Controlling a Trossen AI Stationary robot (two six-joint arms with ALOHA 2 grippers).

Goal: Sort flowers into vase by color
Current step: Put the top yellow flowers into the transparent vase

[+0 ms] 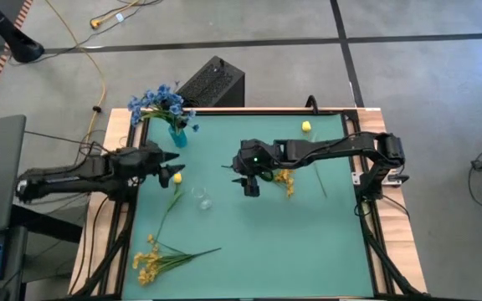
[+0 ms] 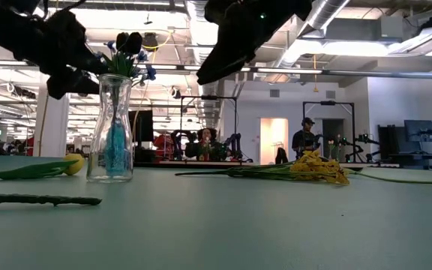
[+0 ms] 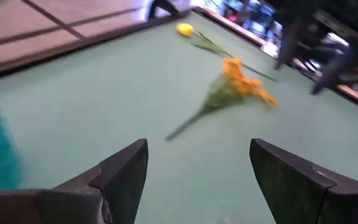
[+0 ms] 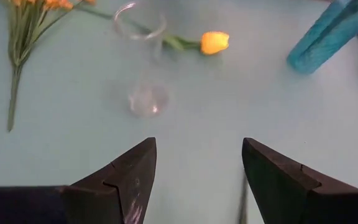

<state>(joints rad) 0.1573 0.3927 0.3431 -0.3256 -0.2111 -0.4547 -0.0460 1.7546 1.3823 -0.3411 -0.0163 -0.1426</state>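
A teal vase at the far left holds blue sprays. A clear glass vase stands upright mid-table, also in the right wrist view. One yellow bud stem lies left of it, another near the far edge. One yellow spray lies at centre right, another by the near-left corner. My left gripper, open, hovers over the first bud, beside the teal vase. My right gripper, open, hangs above the table between the clear vase and the centre spray.
A black box sits beyond the table's far edge. Black rails frame the teal surface. Bare teal surface spans the near right. In the low view a green stem lies in front, and people stand in the room behind.
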